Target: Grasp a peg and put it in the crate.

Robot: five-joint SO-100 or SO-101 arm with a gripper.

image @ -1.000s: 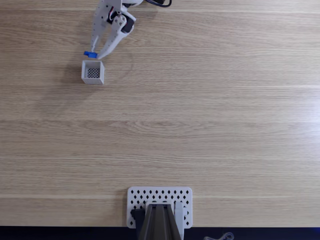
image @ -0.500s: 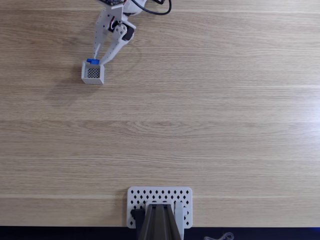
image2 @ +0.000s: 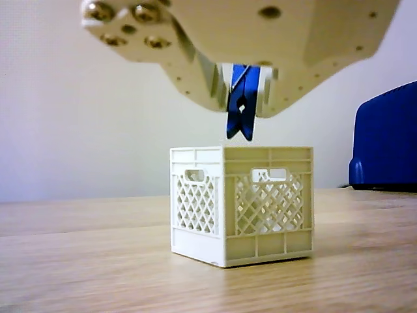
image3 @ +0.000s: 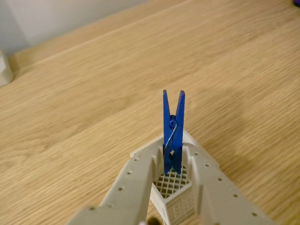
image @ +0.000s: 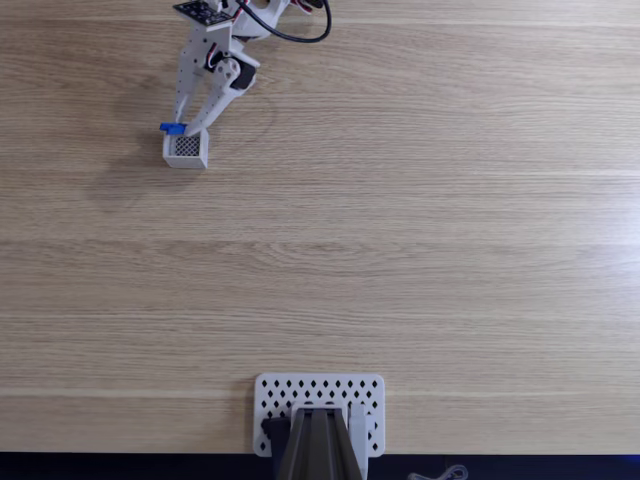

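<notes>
Gripper (image: 182, 128) clamped narrow on blue clothespin peg (image2: 240, 111), now shifted left in the fixed view versus 0.5 s ago, from above the far rim of white lattice crate (image: 186, 149) out to its far-left corner. Peg (image3: 173, 132) hanging upright, tip just above crate (image2: 241, 202) rim and not yet inside, mesh floor showing below in the wrist view. Probably fine-aligning for the drop; off-center hold risks catching the rim, so re-center before releasing.
</notes>
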